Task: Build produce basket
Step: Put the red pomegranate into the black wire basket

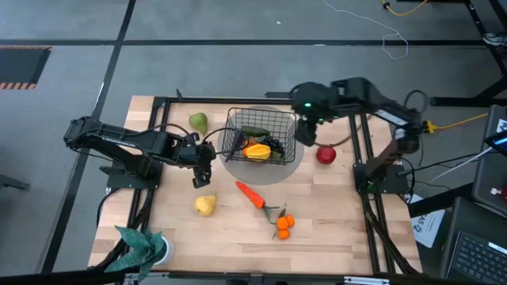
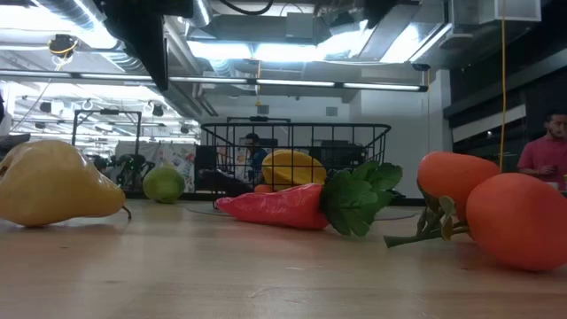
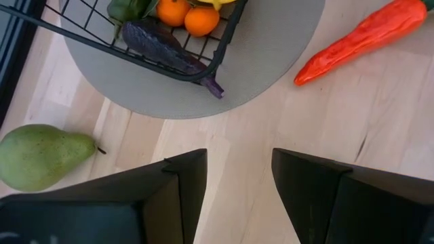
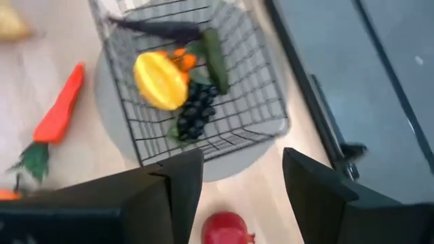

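Observation:
The black wire basket (image 1: 257,134) stands on a round grey mat (image 1: 295,168) at the table's far middle. It holds a yellow fruit (image 4: 161,80), dark grapes (image 4: 195,108), a dark green vegetable (image 4: 214,57), small oranges (image 3: 190,15) and a purple vegetable (image 3: 157,43). On the table lie a green pear (image 1: 198,123), a yellow pear (image 1: 205,205), a carrot (image 1: 251,194), three oranges (image 1: 283,226) and a red fruit (image 1: 325,154). My left gripper (image 1: 203,172) is open and empty, left of the basket and above bare wood (image 3: 237,183). My right gripper (image 1: 307,131) is open and empty, over the basket's right side, with the red fruit (image 4: 227,229) in front of it.
A teal leafy plant (image 1: 142,245) stands at the table's near left corner. A black frame (image 1: 162,101) runs along the table's edges. People show in the room beyond the table in the low view (image 2: 545,146). Bare wood lies between the carrot and the near edge.

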Motion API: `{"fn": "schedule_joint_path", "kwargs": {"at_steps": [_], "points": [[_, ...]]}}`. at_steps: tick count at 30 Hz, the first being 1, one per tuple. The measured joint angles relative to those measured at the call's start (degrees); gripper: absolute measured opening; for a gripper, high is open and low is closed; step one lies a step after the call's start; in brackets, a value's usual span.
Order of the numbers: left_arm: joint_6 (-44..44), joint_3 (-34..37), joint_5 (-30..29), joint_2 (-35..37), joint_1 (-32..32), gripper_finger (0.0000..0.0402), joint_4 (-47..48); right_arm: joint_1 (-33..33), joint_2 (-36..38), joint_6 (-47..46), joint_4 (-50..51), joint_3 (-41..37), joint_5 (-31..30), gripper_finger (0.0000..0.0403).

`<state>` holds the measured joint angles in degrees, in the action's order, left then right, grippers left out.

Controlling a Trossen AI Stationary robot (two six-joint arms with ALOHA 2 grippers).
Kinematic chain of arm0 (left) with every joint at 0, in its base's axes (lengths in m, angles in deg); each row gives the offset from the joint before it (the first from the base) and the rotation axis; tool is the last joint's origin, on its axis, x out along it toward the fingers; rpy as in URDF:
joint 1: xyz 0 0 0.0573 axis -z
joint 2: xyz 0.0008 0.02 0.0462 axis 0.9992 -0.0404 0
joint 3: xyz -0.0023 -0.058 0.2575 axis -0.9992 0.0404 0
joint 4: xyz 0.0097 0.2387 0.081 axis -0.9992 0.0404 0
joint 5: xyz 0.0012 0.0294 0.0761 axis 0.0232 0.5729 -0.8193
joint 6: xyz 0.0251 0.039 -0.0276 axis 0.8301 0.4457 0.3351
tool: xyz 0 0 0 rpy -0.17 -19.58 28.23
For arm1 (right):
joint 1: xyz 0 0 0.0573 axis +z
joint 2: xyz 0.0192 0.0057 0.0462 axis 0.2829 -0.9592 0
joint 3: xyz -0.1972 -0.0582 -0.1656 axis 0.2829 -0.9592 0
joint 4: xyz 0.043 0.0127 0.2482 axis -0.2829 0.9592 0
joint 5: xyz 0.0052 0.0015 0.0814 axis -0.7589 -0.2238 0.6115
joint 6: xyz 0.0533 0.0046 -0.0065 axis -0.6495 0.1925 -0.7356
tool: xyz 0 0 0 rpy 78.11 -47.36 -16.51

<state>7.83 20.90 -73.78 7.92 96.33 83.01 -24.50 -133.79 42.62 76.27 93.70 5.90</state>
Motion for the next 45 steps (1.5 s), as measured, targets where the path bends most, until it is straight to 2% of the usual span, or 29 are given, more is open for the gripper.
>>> {"fn": "schedule_joint_path", "kwargs": {"at_steps": [4,6,11,15,21,28,30,35,45], "points": [[0.02,0.00,0.00,0.00,0.00,0.0154,-0.01,1.62,5.83,-12.28,0.00,-4.80,-3.09,0.0188],[0.02,0.00,0.00,0.00,0.00,0.0154,-0.01,2.25,8.55,-15.49,-0.12,-9.22,-5.17,0.0188],[0.02,0.00,0.00,0.00,0.00,0.0154,-0.02,1.36,15.07,-26.19,0.14,-25.03,-12.92,0.0188],[0.01,0.00,0.00,0.00,0.00,0.0154,-0.07,-2.36,17.06,-37.86,0.11,-38.72,-13.43,0.0188],[-0.04,0.00,0.00,0.00,0.00,0.0154,-0.14,-8.57,15.56,-40.41,-4.97,-55.37,-16.12,0.0188],[-0.06,0.00,0.00,0.00,0.00,0.0154,-0.14,-15.42,14.35,-34.65,-19.66,-67.17,-16.34,0.0188],[-0.02,0.00,0.00,0.00,0.00,0.0154,-0.14,-16.52,14.35,-34.53,-23.02,-69.60,-15.19,0.0188],[-0.02,0.00,0.00,0.00,0.00,0.0154,-0.14,-16.73,14.33,-34.22,-29.75,-74.03,-6.42,0.0188],[0.00,0.00,0.00,0.00,0.00,0.0154,-0.14,-13.69,14.33,-38.03,-28.33,-75.97,6.50,0.0188]]}}
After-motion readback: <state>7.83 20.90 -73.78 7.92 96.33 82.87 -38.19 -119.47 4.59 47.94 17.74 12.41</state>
